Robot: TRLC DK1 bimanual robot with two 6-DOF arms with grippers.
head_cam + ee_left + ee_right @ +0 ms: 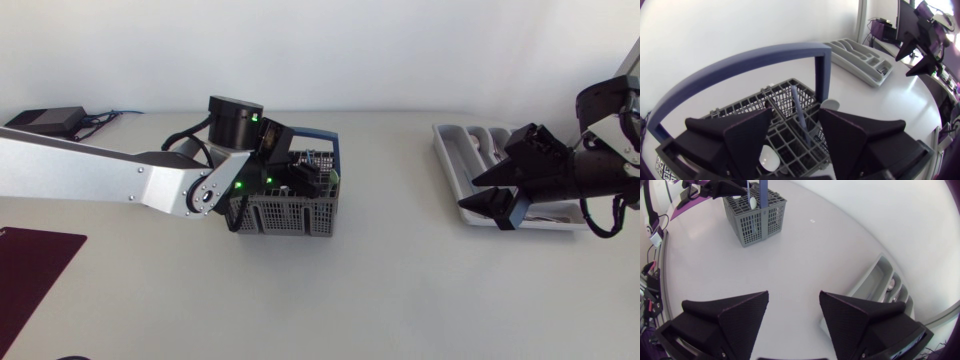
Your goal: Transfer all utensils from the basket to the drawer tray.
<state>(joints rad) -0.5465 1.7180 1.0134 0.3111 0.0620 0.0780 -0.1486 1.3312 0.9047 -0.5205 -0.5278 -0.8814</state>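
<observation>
The left gripper (795, 120) was held wide open over the basket (742, 106) — nothing was gripped.
A slim blue-grey utensil handle (799, 107) was seen standing upright in the grey mesh basket, between the spread fingers, with no two-sided contact made out. It was judged light, stiff and smooth, likely slippery, and best pinched high on the handle. The right gripper (792, 302) was likewise wide open and empty by the drawer tray (875, 277), well apart from the basket.
</observation>
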